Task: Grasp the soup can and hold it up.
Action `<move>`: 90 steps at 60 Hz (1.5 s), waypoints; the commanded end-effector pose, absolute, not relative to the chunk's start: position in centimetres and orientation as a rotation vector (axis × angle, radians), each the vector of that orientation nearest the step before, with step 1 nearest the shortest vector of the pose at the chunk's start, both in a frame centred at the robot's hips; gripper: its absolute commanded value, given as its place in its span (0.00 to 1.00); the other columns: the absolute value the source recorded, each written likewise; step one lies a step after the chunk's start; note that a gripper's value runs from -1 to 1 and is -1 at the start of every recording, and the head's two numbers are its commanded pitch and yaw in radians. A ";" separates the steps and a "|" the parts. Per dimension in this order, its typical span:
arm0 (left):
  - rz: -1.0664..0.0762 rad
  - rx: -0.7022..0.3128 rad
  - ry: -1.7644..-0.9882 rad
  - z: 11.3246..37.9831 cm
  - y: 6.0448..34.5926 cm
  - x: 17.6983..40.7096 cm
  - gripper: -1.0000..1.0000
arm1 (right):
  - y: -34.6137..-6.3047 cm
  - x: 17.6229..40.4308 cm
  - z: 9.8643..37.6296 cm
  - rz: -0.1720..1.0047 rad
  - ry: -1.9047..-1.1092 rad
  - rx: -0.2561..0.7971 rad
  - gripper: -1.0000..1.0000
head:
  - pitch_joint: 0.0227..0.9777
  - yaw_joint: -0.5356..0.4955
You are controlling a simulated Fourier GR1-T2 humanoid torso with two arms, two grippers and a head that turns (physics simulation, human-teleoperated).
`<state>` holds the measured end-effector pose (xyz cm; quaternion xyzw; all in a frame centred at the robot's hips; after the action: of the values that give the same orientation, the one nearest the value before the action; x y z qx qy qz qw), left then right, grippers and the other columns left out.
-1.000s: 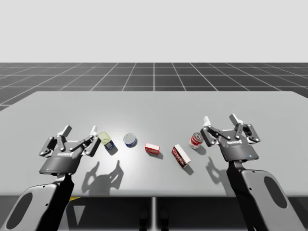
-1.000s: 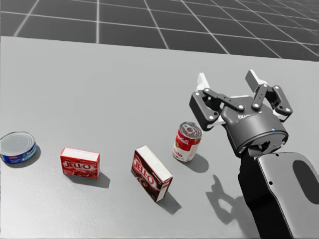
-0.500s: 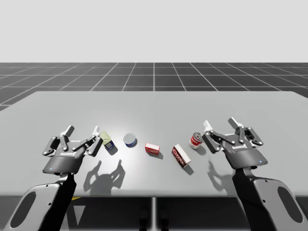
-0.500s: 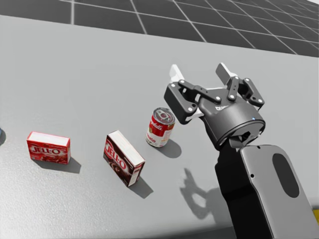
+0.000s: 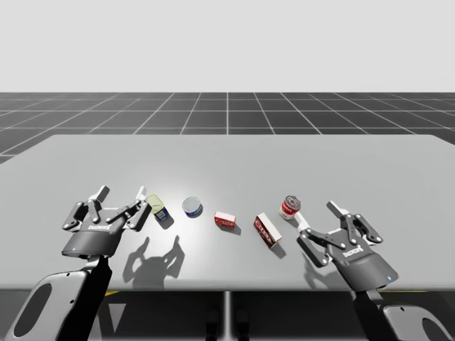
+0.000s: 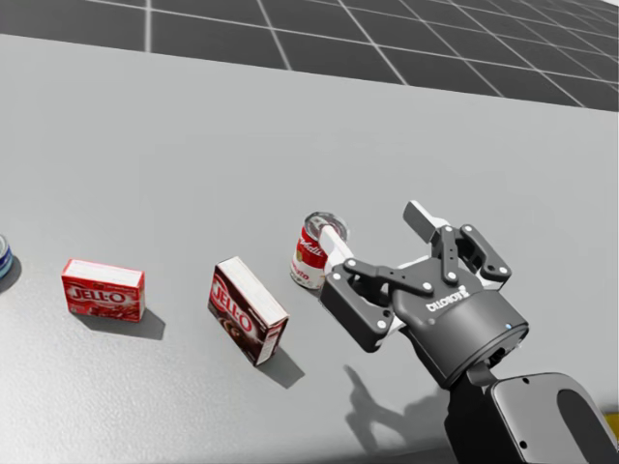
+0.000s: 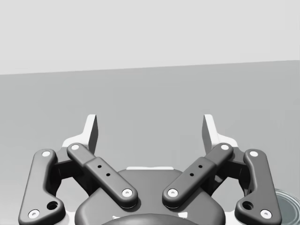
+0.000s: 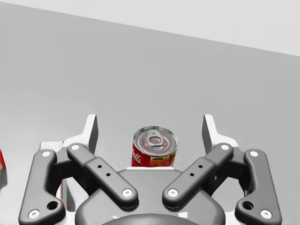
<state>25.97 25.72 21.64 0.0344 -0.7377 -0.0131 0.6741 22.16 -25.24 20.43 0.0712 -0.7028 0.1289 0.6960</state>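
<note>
Red-and-white soup can [image 8: 155, 149] with silver pull-tab lid, upright on counter [image 8: 93, 70], just ahead of right hand [image 8: 150, 127], facing the gap between its spread fingers [image 8: 92, 131], untouched

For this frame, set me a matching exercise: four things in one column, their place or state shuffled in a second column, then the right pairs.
Things:
1. soup can
2. left gripper
3. flat blue tin
4. dark red box

Place or state:
A. open, nothing between its fingers
B. upright, just ahead of the open right gripper
C. between the small red box and the soup can
D. between the yellow-green can and the small red box

Pairs: 1-B, 2-A, 3-D, 4-C.
</note>
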 end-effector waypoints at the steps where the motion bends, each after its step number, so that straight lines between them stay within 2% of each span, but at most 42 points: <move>1: -0.028 0.074 -1.657 21.6 25.7 26.0 0.00 | -25.3 21.9 17.7 0.289 -1.529 0.170 0.00 | 0.79 0.19; 31: -0.015 0.071 -1.656 21.6 25.9 25.9 0.00 | -25.9 25.7 13.4 0.247 -1.431 0.178 0.00 | 0.80 0.21; 58: -0.005 0.066 -1.657 21.7 26.1 25.9 0.00 | -25.1 29.9 13.0 0.212 -1.376 0.204 0.00 | 0.79 0.23; 64: -0.004 0.066 -1.657 21.7 26.1 26.0 0.00 | -25.0 30.1 12.7 0.202 -1.363 0.210 0.00 | 0.79 0.23; 68: -0.004 0.068 -1.657 21.7 26.1 26.0 0.00 | -25.0 30.0 12.4 0.194 -1.341 0.256 0.00 | 0.79 0.23; 69: -0.005 0.068 -1.657 21.7 26.1 26.0 0.00 | -25.1 30.0 12.3 0.185 -1.344 0.250 0.19 | 0.78 0.23; 70: -0.005 0.068 -1.657 21.7 26.1 26.0 0.00 | -25.1 29.9 12.2 0.180 -1.343 0.259 0.61 | 0.78 0.23; 72: -0.006 0.069 -1.657 21.7 26.1 26.0 0.00 | -25.1 29.9 12.1 0.176 -1.342 0.266 0.94 | 0.78 0.23; 75: -0.007 0.069 -1.657 21.7 26.1 26.0 0.00 | -25.2 29.8 11.9 0.171 -1.328 0.279 1.00 | 0.77 0.23; 80: -0.009 0.068 -1.656 21.6 26.0 26.1 0.00 | -25.3 29.8 11.7 0.172 -1.324 0.279 1.00 | 0.74 0.23; 90: -0.010 0.069 -1.655 21.6 26.0 26.1 0.00 | -25.5 29.7 11.5 0.172 -1.324 0.270 1.00 | 0.60 0.24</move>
<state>26.06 26.05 21.62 0.0306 -0.7363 -0.0041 0.6759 30.01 -25.35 13.06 0.1431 -0.6256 0.1168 0.7579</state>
